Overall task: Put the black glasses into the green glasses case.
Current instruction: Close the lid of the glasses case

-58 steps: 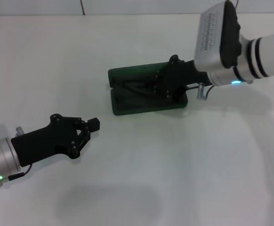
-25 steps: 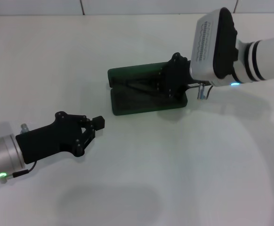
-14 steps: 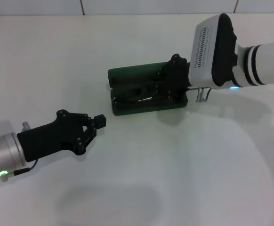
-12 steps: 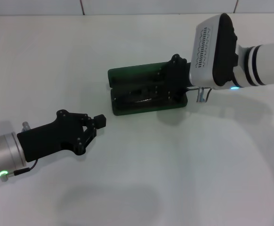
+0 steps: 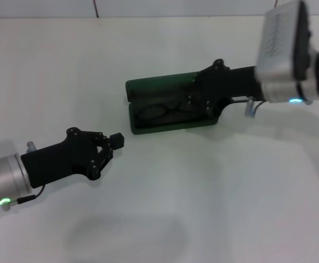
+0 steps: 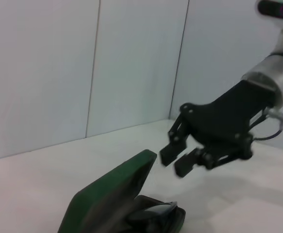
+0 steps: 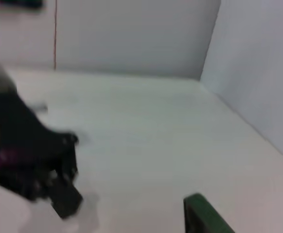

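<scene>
The right gripper [image 5: 195,98] is pulling back from the green glasses case [image 5: 170,109], having been deep over the case's tray a moment ago. Its body is now sitting over the case's end nearest the right arm, and in the left wrist view the right gripper [image 6: 178,158] is hanging just above the case [image 6: 117,201] with its fingers [image 6: 168,153] parted and nothing between them. The black glasses [image 5: 162,111] are lying inside the case's tray, lenses showing against the dark lining, where half a second ago the gripper was still covering them. So the release has evidently happened: the spectacles are sitting in the case and the placing step looks done. The lid is standing open at the case's far edge, so closing it, if wanted, is still outstanding. The left gripper [image 5: 109,147] is resting near the case's other end, apart from it, fingers nearly closed and holding nothing, hardly shifted over the last second.
</scene>
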